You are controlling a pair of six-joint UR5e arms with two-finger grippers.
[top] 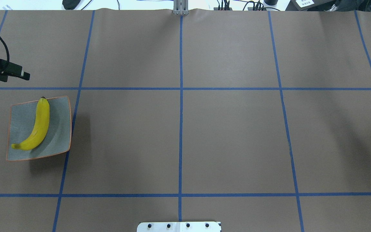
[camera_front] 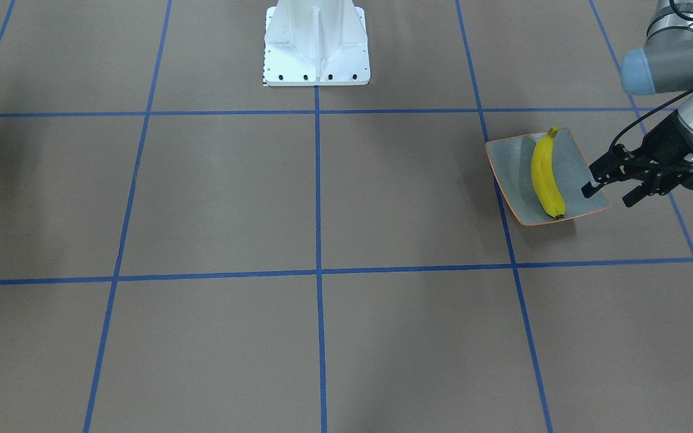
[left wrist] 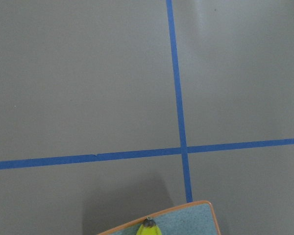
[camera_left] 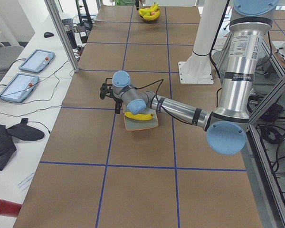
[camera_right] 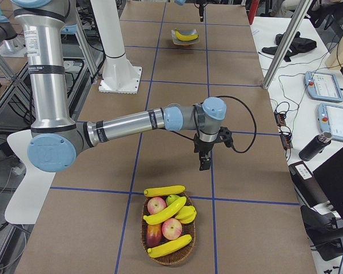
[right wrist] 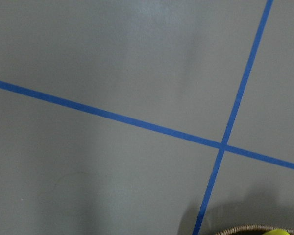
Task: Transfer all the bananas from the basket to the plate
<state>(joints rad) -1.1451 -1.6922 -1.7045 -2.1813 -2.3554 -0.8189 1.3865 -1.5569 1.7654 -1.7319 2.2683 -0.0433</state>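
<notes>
I count one banana (camera_front: 546, 177) lying on the plate (camera_front: 512, 174) and at least three bananas (camera_right: 164, 190) in the basket (camera_right: 171, 260). My left gripper (camera_front: 608, 195) hovers pointing down beside the plate, fingers spread and empty. The right gripper (camera_right: 204, 164) points down near the basket, and I can't tell whether its fingers are open or closed.

Our left arm stretches out low, the left gripper (camera_front: 609, 195) spread apart. Our right arm reaches forward, the right gripper (camera_right: 204, 161) pointing down, its opening unreadable.
</notes>
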